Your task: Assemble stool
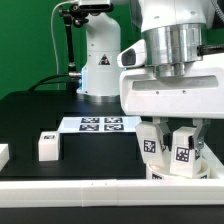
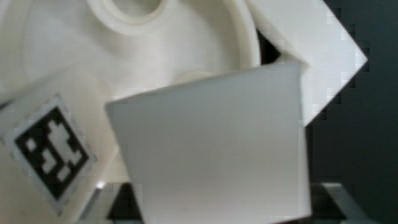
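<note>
My gripper [image 1: 168, 138] is low at the exterior view's right, over the white round seat [image 1: 178, 173]. Two white legs stand there, one tagged leg [image 1: 150, 145] on the left and another [image 1: 184, 155] on the right. In the wrist view the gripper [image 2: 222, 200] is shut on a plain-faced white leg [image 2: 214, 140], with a dark finger on each side of it. The seat [image 2: 160, 50] with a round hole lies behind it, and a tagged leg [image 2: 54, 150] stands beside it. A loose leg [image 1: 47, 146] lies apart on the table.
The marker board [image 1: 100, 124] lies flat at the middle back. A long white rail [image 1: 90, 191] runs along the front edge. A white piece [image 1: 3, 153] sits at the far left edge. The robot base [image 1: 100, 60] stands behind.
</note>
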Available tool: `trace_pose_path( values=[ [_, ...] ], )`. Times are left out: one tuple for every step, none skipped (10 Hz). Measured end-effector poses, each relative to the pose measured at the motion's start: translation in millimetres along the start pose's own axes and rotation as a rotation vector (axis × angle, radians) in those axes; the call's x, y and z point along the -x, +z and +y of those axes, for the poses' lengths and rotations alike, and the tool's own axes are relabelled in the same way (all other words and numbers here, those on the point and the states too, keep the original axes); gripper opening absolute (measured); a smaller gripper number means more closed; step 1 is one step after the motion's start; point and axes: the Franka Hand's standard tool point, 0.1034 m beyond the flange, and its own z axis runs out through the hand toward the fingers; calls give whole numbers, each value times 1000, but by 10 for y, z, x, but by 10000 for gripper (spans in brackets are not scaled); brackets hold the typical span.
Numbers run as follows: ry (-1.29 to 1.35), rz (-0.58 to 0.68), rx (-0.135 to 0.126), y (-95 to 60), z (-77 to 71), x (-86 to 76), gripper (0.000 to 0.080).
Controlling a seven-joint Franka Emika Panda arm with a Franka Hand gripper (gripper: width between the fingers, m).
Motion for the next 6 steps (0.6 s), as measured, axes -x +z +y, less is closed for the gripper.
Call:
trace_pose_path(
  values=[
    [43, -2, 1, 0, -3, 2, 343],
    [147, -10, -3, 4, -2, 5, 343],
    [244, -16, -4, 9, 2, 5, 343],
    [307, -21, -6, 11, 7, 2, 343],
    [343, -21, -6, 12, 11, -5, 343],
    [422, -26, -7, 15, 13, -4, 343]
  ],
)
